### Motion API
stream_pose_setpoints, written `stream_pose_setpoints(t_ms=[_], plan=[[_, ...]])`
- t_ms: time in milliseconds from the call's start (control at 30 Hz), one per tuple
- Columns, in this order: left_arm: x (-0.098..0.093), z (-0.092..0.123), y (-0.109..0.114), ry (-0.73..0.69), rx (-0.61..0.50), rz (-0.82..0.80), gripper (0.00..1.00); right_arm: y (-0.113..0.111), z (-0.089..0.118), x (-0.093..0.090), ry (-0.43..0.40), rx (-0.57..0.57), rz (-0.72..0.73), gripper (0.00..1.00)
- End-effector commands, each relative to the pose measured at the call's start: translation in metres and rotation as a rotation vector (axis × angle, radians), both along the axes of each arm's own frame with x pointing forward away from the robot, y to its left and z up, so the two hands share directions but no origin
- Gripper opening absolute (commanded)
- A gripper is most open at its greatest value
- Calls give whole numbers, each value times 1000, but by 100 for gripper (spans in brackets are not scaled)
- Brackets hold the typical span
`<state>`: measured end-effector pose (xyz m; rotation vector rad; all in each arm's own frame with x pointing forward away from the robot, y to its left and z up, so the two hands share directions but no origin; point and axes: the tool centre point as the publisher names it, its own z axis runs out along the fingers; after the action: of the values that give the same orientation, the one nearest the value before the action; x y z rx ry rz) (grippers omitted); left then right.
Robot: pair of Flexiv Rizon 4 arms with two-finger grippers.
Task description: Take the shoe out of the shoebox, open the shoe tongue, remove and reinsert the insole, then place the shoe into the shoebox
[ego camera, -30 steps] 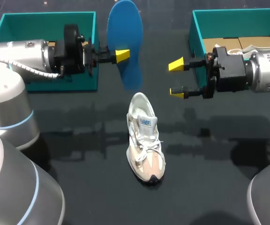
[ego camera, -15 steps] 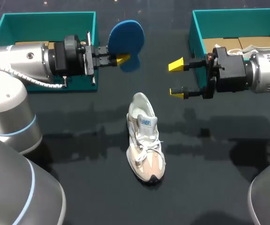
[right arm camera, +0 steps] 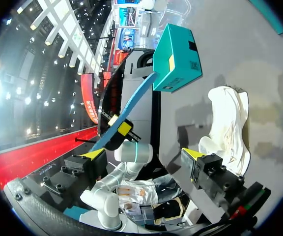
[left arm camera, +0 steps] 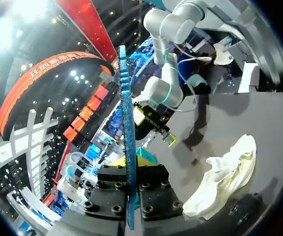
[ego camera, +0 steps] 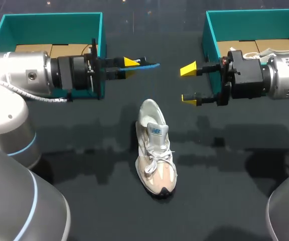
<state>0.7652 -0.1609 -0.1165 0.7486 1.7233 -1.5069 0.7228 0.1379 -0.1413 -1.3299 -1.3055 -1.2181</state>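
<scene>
Holding the insole point(ego camera: 147, 65) pinched flat, the left gripper point(ego camera: 130, 62) should angle it toe-first into the shoe point(ego camera: 155, 150), which is upright on the table point(ego camera: 84, 165). The right gripper point(ego camera: 188, 84), wide open, could steady the heel.

- The left arm point(ego camera: 29, 80) reaches in level from the left, wrist pointing toward the middle.
- The left gripper point(ego camera: 130, 63) pinches a blue insole point(ego camera: 148, 66) between its fingers.
- The right arm point(ego camera: 280, 83) reaches in level from the right.
- The right gripper point(ego camera: 188, 84) faces the left one, fingers spread wide.
</scene>
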Motion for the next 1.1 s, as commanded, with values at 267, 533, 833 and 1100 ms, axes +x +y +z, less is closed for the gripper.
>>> stream_pose_setpoints(t_ms=[267, 533, 833, 1100], plan=[[6, -8, 1, -397, 109, 23, 0, 2, -1, 0, 1, -2, -1, 100], [7, -7, 1, -442, 113, 31, 0, 2, -1, 0, 1, -2, -1, 100], [9, -15, -9, -567, 111, 23, 0, 4, 0, 1, -5, -11, 8, 100], [19, -21, -17, -632, 113, 50, 0, 21, 2, 6, -81, -4, 59, 100]])
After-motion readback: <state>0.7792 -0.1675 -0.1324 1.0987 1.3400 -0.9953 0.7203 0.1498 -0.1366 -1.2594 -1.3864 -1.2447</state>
